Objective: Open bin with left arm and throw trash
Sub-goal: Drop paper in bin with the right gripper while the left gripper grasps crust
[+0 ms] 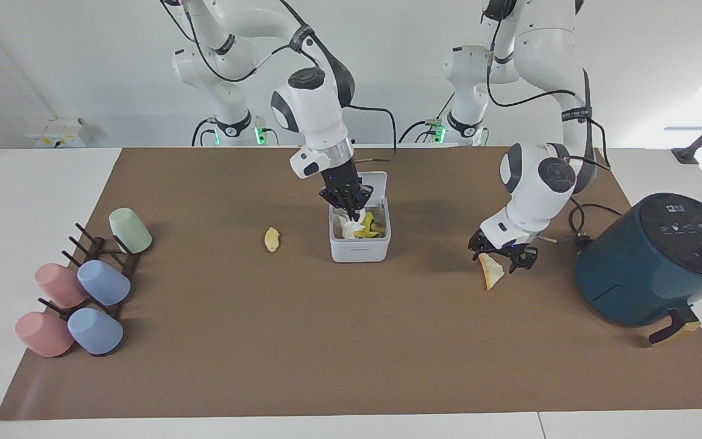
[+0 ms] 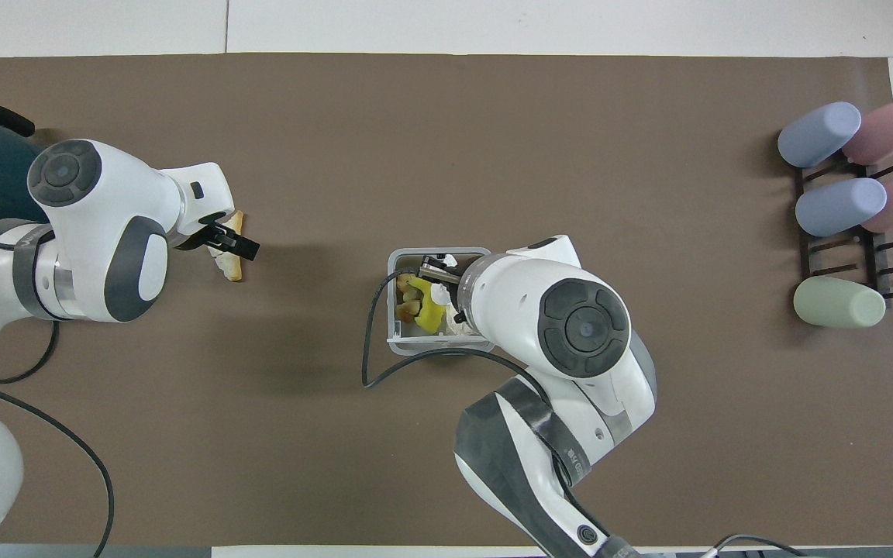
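Observation:
The white bin (image 1: pixel 360 249) stands mid-table with its lid (image 1: pixel 377 183) hinged up toward the robots. Inside are yellow and orange scraps. My right gripper (image 1: pixel 351 210) hangs just over the bin's opening, with the crumpled white tissue (image 1: pixel 345 225) right under its tip; whether it still holds the tissue I cannot tell. A pale yellow fruit piece (image 1: pixel 272 239) lies on the mat beside the bin, toward the right arm's end. My left gripper (image 1: pixel 501 258) is open and low over the triangular bread slice (image 1: pixel 492 273), its jaws straddling the slice's upper corner (image 2: pixel 231 263).
A dark teal air fryer (image 1: pixel 649 262) with its cable sits at the left arm's end, close to the left gripper. A rack of pastel cups (image 1: pixel 83 286) lies at the right arm's end. A brown mat (image 1: pixel 351 341) covers the table.

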`<state>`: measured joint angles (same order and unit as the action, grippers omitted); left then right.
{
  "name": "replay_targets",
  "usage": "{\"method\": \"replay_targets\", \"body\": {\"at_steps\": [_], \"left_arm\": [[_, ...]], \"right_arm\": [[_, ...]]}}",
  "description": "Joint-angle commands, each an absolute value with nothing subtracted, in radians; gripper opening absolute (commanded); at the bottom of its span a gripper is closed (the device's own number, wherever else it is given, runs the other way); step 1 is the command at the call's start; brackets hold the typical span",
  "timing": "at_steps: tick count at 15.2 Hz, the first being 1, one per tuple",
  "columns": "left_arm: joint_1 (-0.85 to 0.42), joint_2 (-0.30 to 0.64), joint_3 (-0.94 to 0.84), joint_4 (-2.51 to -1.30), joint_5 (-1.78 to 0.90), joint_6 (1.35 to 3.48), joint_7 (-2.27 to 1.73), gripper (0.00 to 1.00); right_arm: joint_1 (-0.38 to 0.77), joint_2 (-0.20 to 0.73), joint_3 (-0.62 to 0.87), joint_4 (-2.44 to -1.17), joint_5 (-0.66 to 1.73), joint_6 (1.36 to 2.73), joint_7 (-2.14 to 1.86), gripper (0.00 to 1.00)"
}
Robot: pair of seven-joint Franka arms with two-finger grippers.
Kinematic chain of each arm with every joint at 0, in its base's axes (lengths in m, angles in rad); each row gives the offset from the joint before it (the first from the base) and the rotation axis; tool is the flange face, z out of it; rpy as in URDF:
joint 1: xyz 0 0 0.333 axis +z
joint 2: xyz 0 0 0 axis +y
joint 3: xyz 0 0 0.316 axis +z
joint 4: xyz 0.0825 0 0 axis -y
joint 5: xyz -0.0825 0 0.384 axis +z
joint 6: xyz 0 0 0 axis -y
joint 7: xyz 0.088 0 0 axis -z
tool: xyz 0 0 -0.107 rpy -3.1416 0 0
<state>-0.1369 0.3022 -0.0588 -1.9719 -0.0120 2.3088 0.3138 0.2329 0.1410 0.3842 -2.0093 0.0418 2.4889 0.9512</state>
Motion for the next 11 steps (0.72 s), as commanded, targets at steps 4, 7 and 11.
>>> {"method": "replay_targets", "body": {"at_steps": [4, 7, 11], "left_arm": [[-0.107, 0.350, -0.060, -1.965, 0.017, 2.393, 0.325, 0.95], [-0.109, 0.363, -0.060, -1.968, 0.018, 2.410, 0.324, 0.95], [-0.110, 0.364, -0.060, -1.977, 0.018, 2.410, 0.324, 0.83]], "right_arm": [[0.212, 0.147, 0.385, -1.967, 0.037, 2.413, 0.937, 1.00], [0.203, 0.155, 0.379, -1.922, 0.026, 2.329, 0.862, 1.00], [0.100, 0.146, 0.380, -1.950, -0.054, 2.289, 0.665, 1.00]]}}
